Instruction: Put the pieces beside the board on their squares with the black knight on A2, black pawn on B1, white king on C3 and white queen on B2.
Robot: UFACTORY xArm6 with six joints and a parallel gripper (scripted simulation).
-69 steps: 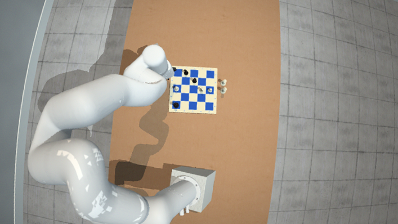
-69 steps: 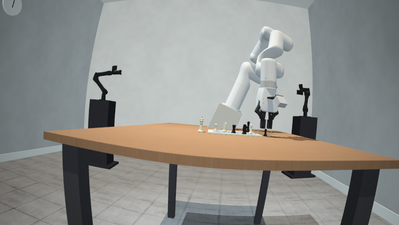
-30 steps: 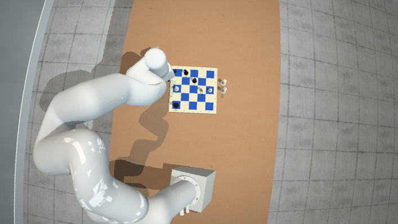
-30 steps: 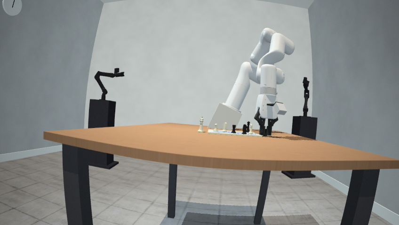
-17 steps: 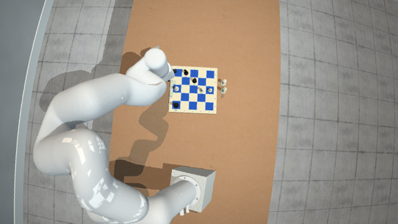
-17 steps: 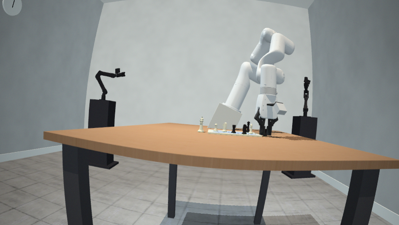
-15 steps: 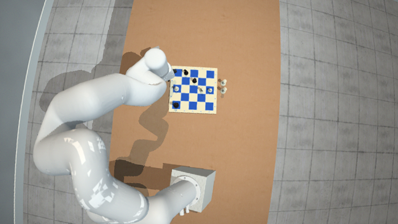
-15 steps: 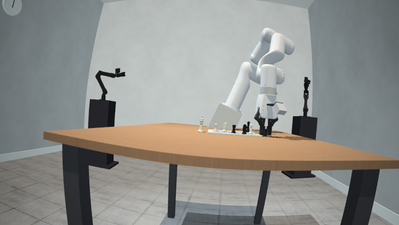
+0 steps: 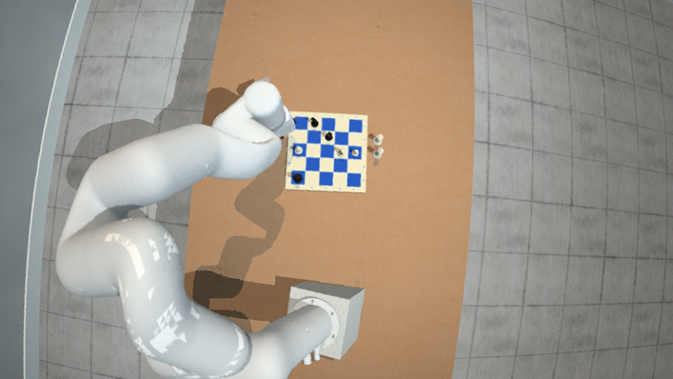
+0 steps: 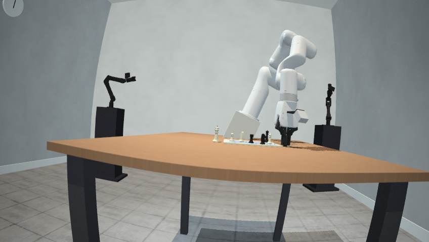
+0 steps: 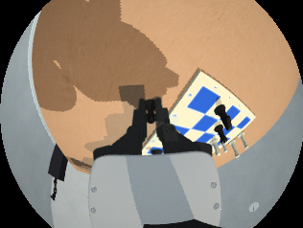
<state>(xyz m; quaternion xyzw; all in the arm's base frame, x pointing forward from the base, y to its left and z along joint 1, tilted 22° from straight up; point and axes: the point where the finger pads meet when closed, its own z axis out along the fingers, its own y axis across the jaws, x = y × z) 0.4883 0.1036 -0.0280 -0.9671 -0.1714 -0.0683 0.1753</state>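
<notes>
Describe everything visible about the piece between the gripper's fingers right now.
A small black chess piece, dark and matte, sits pinched between the gripper's two black fingers, which are shut on it. It is beside the board's edge, low over the wooden table. Its shape is too small to tell knight from pawn, or whether its base touches the table.

held black piece (image 11: pixel 151 110) too small to identify.

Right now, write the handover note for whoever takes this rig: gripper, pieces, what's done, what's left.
Gripper: shut on a small black piece, low over the table beside the board; too small to tell whether it is the knight or the pawn.
Pieces: two white pieces stand off the board at its opposite side.
Done: grasp made; the other black piece is already on the board, this one not lifted yet.
Left: carry this piece to its square, then place the others. The edge labels are unreadable here.
</notes>
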